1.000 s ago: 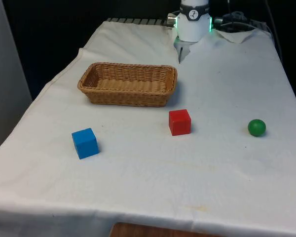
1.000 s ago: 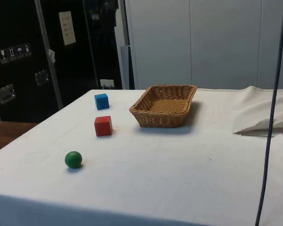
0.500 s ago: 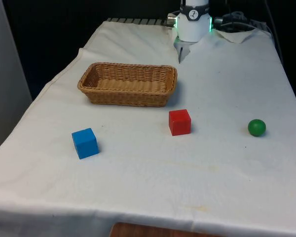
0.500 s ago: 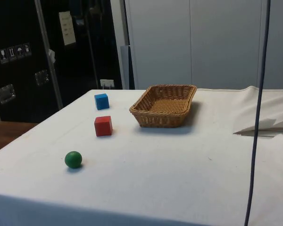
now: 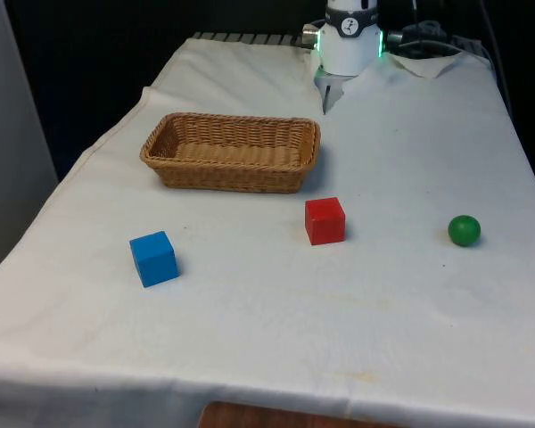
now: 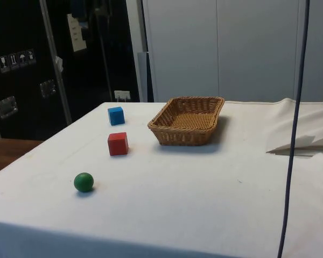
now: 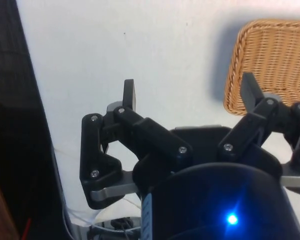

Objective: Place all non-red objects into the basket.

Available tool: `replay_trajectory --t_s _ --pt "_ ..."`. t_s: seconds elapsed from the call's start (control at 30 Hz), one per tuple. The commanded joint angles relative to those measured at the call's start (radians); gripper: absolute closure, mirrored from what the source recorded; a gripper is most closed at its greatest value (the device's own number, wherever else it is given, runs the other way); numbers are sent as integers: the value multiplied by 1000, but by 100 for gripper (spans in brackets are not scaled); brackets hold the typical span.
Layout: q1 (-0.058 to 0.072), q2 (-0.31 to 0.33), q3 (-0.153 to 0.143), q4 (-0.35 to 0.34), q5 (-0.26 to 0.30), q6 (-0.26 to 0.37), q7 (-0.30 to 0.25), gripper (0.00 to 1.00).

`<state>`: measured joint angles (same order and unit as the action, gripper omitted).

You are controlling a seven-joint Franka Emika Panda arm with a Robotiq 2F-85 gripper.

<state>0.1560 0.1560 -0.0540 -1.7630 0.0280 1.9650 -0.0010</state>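
A woven wicker basket [image 5: 230,152] [image 6: 188,120] [image 7: 270,62] stands empty on the white cloth. A blue cube [image 5: 153,259] [image 6: 116,115] lies near the front view's left, nearer the camera than the basket. A red cube [image 5: 325,220] [image 6: 118,144] sits mid-table. Towards the front view's right rests a green ball [image 5: 464,230] [image 6: 84,182]. My gripper [image 7: 188,92] is open above bare cloth at the table's far end, beside the basket, with nothing between its fingers [image 7: 128,94].
The white arm base [image 5: 349,40] stands at the table's far end. A dark cable [image 6: 293,129] hangs down across the side view. The cloth is rumpled [image 6: 304,142] near the robot's end.
The hanging cable in the side view has shifted slightly; the cubes, ball and basket have not moved.
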Motion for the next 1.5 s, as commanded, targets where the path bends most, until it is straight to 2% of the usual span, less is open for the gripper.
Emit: replay_trajectory --t_s 0.0,0.07,0.1,0.13,0.33,0.37,0.4,0.6,0.63,0.67,0.83,0.87,0.9,0.93,1.03,1.1,1.13,1.17,1.33,1.37,1.4,1.47 --pt "5 5 2 8 -8 -5 13 0" --pt "8 9 13 15 -10 -5 23 0" --pt "3 2 11 6 -2 0 11 0" --pt "9 11 16 18 -11 -6 25 0" --pt "19 29 42 44 -20 -7 54 0" --pt "12 21 41 33 -11 0 40 0" --pt "20 33 47 48 -22 -8 59 0" --pt "28 57 81 78 -41 -9 96 0" --pt "20 51 81 69 -32 0 84 0" --pt "28 60 86 82 -43 -9 101 0" --pt "33 84 115 112 -61 -10 133 0" --pt "26 78 116 102 -52 0 122 0" --pt "27 82 122 108 -55 0 128 0" --pt "35 93 124 123 -67 -11 144 0" --pt "39 112 144 147 -81 -13 168 0" --pt "40 121 154 158 -87 -14 177 0" --pt "34 117 157 150 -81 -2 170 0" --pt "40 125 157 163 -90 -14 181 0" --pt "47 144 179 184 -102 -12 207 0" --pt "38 134 176 171 -92 -3 190 0" --pt "47 144 179 184 -102 -12 207 0" --pt "50 153 191 193 -109 -12 219 0"
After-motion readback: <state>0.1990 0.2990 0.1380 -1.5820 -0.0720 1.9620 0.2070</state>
